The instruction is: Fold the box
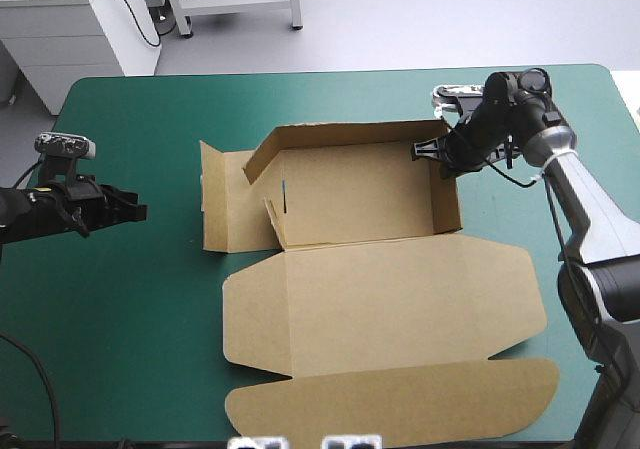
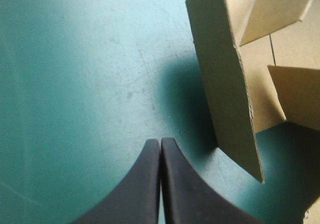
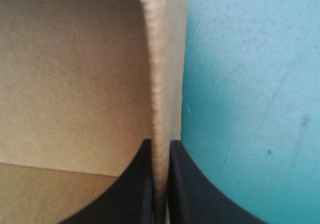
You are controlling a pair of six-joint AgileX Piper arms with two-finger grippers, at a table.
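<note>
— Starting with the box [image 1: 360, 199]: where is it found, and how is it turned?
— It is found at mid-table on the cover [image 1: 120, 309], half formed. An open tray is seen at its far part, the long axis laid left to right, along the table's far edge. The lid [image 1: 400, 289] is spread flat from the tray's near side toward the near edge, its rounded tuck flap last, close to that edge.
— And the walls?
— The far wall and the right wall [image 1: 447, 194] are raised. At the left end a left flap [image 1: 218, 204] is swung outward and partly raised.
— How is the right gripper [image 3: 160, 149] placed?
— It is set at the tray's far-right corner, fingers all but closed, with the right wall's top edge pinched between them: one finger inside the tray, one outside over the cover.
— And the left gripper [image 2: 160, 141]?
— It is held over bare cover, left of the box and apart from it, pointed toward the left flap. Its fingers are pressed together and nothing is held.
</note>
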